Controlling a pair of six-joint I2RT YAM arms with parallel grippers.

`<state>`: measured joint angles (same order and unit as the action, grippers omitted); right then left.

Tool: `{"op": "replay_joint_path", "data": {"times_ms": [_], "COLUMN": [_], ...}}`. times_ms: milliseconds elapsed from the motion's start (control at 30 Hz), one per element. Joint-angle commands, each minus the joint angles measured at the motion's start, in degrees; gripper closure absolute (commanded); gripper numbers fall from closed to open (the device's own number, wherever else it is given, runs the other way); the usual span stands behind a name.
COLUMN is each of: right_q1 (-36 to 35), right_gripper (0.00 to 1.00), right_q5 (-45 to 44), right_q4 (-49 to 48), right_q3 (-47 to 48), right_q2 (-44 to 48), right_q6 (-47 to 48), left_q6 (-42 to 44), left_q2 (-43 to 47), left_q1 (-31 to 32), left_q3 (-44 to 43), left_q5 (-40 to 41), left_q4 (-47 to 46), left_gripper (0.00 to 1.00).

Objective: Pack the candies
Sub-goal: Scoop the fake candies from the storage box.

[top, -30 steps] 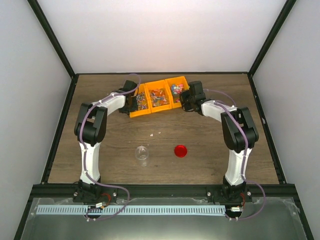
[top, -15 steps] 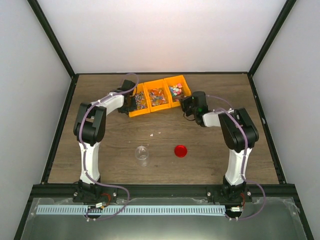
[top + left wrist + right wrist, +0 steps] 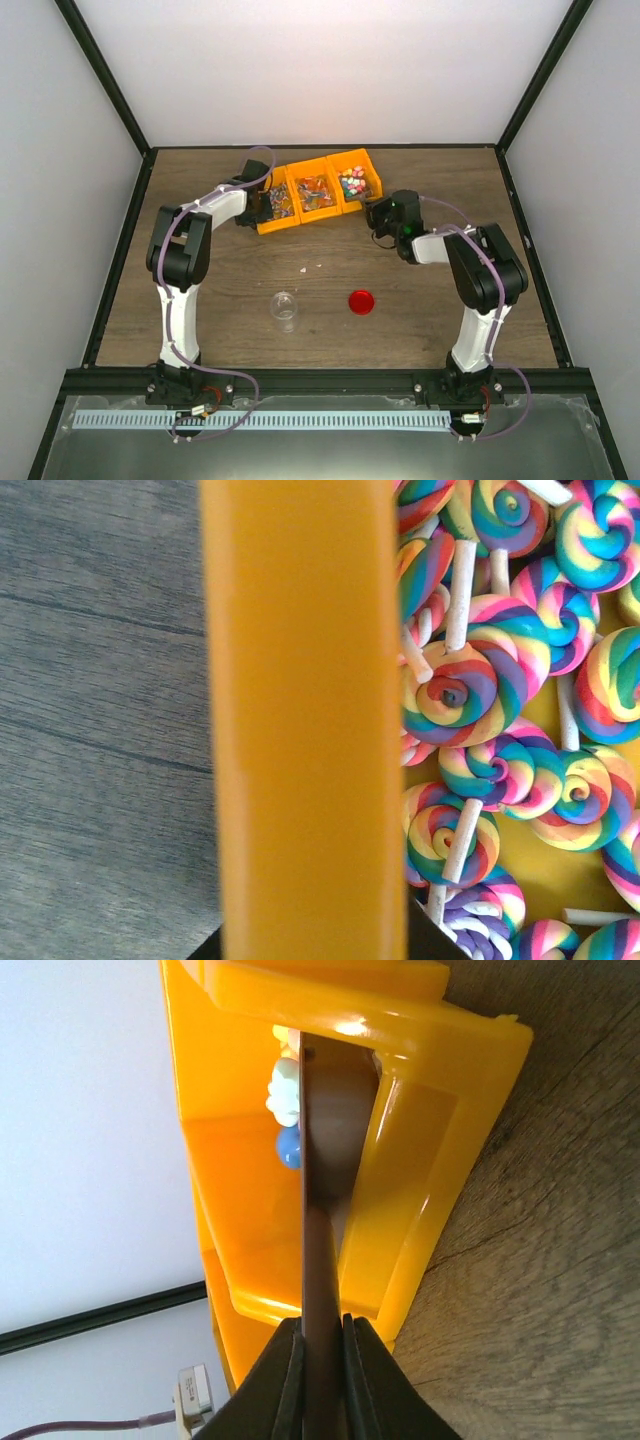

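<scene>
bin-handling step, likely; no candy seems packed yet. left gripper [image 3: 258, 206] is clamped narrowly on the left bin [image 3: 300, 730] wall; right gripper [image 3: 320, 1335] pinches a brown scoop [image 3: 320, 1240] at the right bin [image 3: 420, 1160], which holds the candies [image 3: 352, 183]. next: scoop up candies, carry them to the jar [image 3: 284, 306].
</scene>
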<state>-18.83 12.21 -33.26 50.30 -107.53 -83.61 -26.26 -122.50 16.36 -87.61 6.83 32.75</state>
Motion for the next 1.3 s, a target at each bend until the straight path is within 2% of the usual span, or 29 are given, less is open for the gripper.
{"op": "replay_joint_path", "data": {"times_ms": [0, 233, 667, 1267], "right_q1": [-0.7, -0.2, 1.3, 1.6], "right_gripper": [0.99, 0.99, 0.99, 0.99], "right_q5": [4.9, 5.8, 8.4, 8.9], "right_q4": [-4.5, -9.3, -6.8, -8.8], "right_q3": [-1.0, -2.6, 2.8, 1.5], "right_q2": [3.0, 3.2, 3.3, 5.9], "right_q6": [-1.5, -4.3, 1.1, 1.6], "left_q6": [-4.5, -4.6, -4.0, -3.4], "left_q2": [-2.9, -2.5, -2.9, -3.2], "left_q1": [-0.3, -0.3, -0.3, -0.3], "left_q3": [2.8, 3.6, 2.6, 2.4], "left_q5": [-7.4, -7.3, -6.1, -6.1], "left_q4": [0.5, 0.2, 0.7, 0.9], "left_gripper": [0.96, 0.96, 0.96, 0.96]}}
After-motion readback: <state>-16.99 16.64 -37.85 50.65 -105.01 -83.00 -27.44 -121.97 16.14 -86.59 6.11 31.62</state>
